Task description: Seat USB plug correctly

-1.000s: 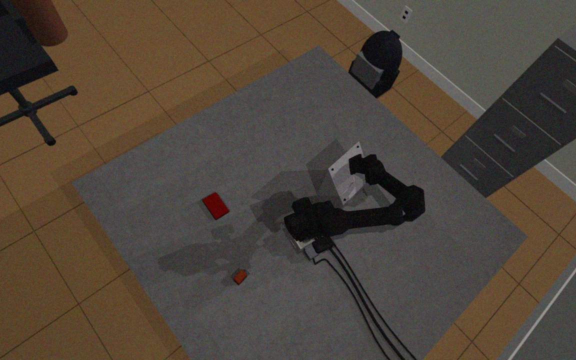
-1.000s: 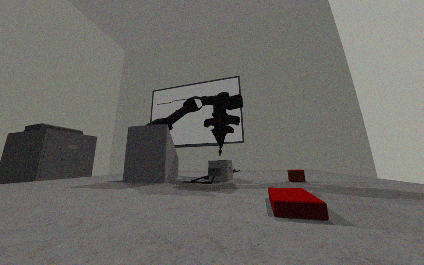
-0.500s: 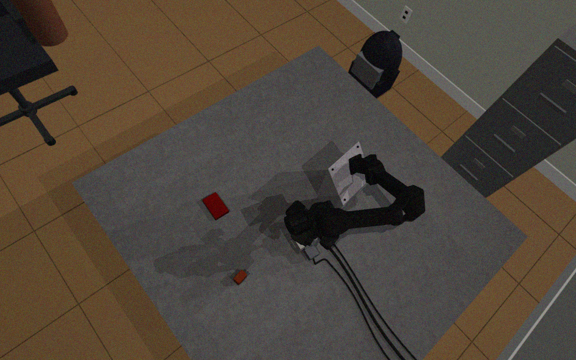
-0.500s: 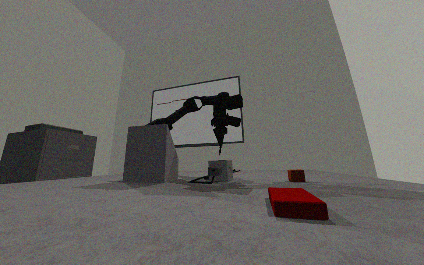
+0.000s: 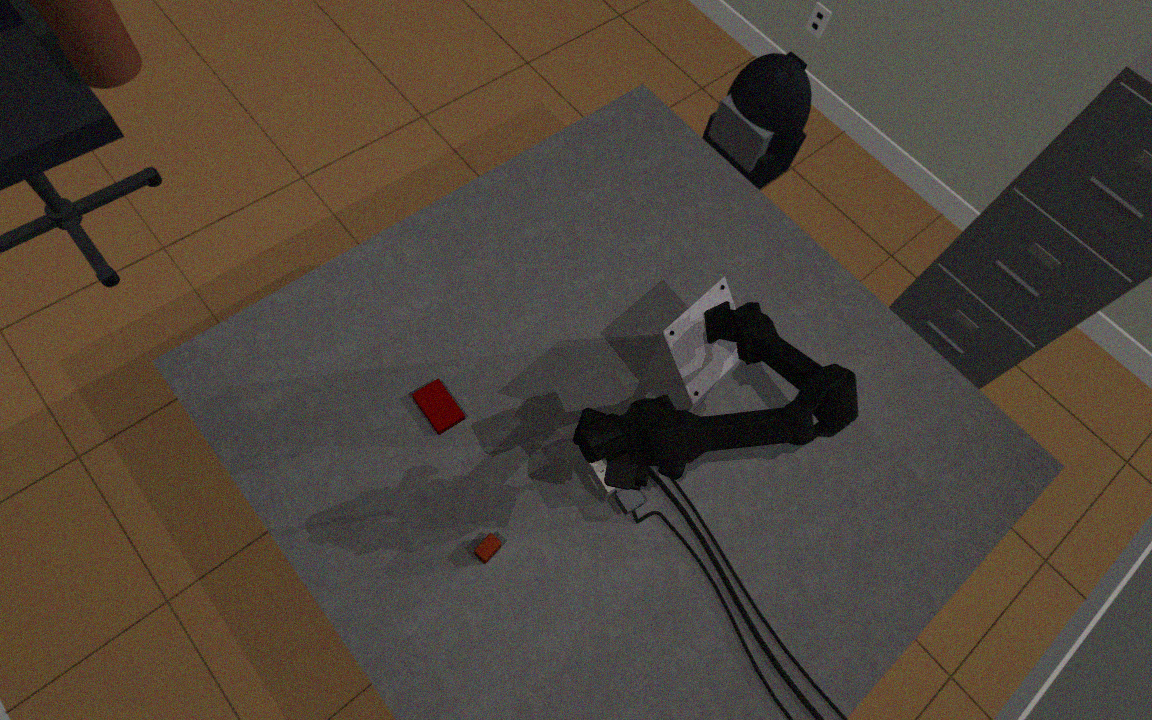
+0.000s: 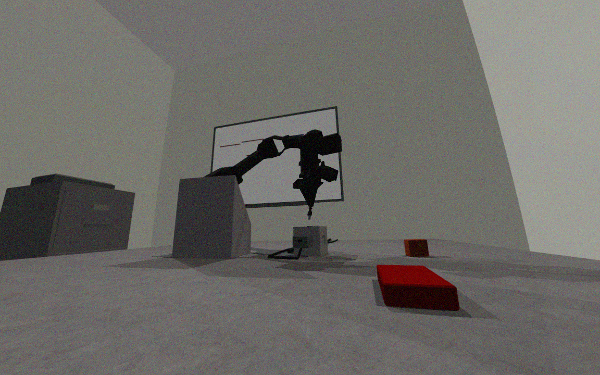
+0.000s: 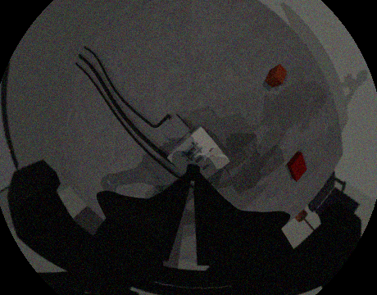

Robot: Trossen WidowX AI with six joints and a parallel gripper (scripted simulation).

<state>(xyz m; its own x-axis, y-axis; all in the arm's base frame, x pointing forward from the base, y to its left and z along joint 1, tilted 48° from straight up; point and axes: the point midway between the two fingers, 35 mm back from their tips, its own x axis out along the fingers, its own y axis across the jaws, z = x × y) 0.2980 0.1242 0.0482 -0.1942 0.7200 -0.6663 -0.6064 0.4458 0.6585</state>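
Observation:
The power cube (image 5: 600, 472) (image 6: 320, 238) (image 7: 207, 144) is a pale box standing on the table, with a grey block (image 5: 630, 499) (image 6: 300, 241) at its side. My gripper (image 6: 310, 207) points straight down above the cube and is shut on the USB plug (image 6: 309, 214). The plug is small and dark, with a lighter metal tip pointing down. A gap shows between this tip and the cube's top, so the plug is out of the socket. In the wrist view the fingertips (image 7: 193, 168) cover most of the plug and part of the cube's top. Which way round the plug faces cannot be told.
A red block (image 5: 438, 406) (image 6: 415, 288) (image 7: 297, 165) and a smaller orange block (image 5: 487, 547) (image 6: 415, 247) (image 7: 275, 76) lie on the table, away from the cube. Black cables run from the cube across the table. A large pale slanted block (image 6: 205, 219) stands near the arm's base.

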